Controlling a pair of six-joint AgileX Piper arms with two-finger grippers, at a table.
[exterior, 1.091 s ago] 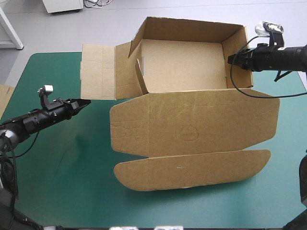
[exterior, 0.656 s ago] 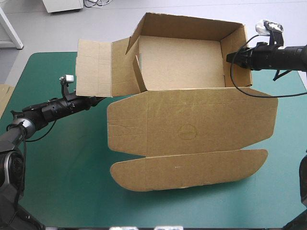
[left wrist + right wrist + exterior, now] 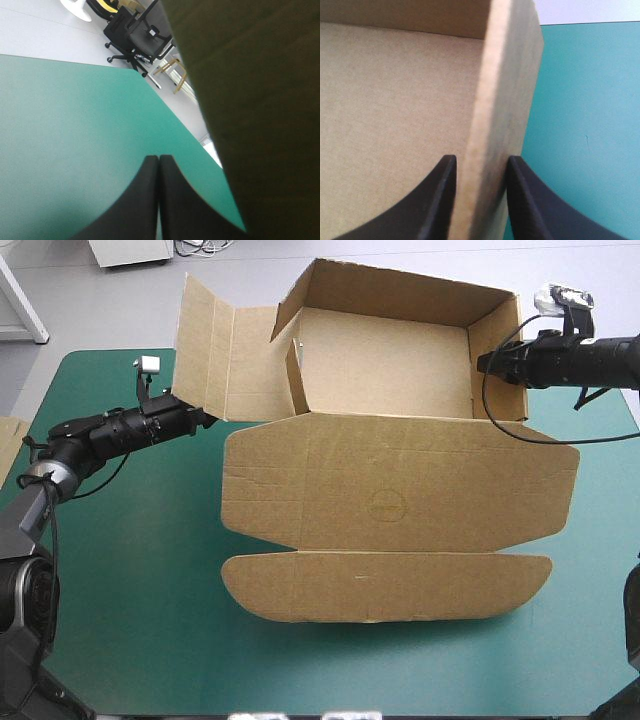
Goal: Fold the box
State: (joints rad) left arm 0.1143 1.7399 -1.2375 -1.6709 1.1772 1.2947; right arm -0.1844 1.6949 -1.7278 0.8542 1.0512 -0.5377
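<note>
The brown box (image 3: 390, 370) stands as an open tray near the table's far edge, its back and right walls raised. Its lid (image 3: 400, 495) and tuck flap (image 3: 385, 585) lie flat toward the front. The left side flap (image 3: 215, 360) is tilted up partway. My left gripper (image 3: 207, 418) is shut, its tip under that flap's lower edge. In the left wrist view the shut gripper (image 3: 159, 157) points along the cover, the flap (image 3: 260, 100) close beside it. My right gripper (image 3: 480, 362) (image 3: 480, 157) is shut on the box's right wall (image 3: 500, 100).
The teal-green cover (image 3: 130, 570) lies bare left of and in front of the lid. An edge of more brown board (image 3: 8, 445) shows at the table's left edge. The box's far wall reaches past the table's far edge.
My left gripper moved right and toward the far side, going under the left flap and lifting it from flat to partly raised. The right gripper kept its hold on the right wall.
</note>
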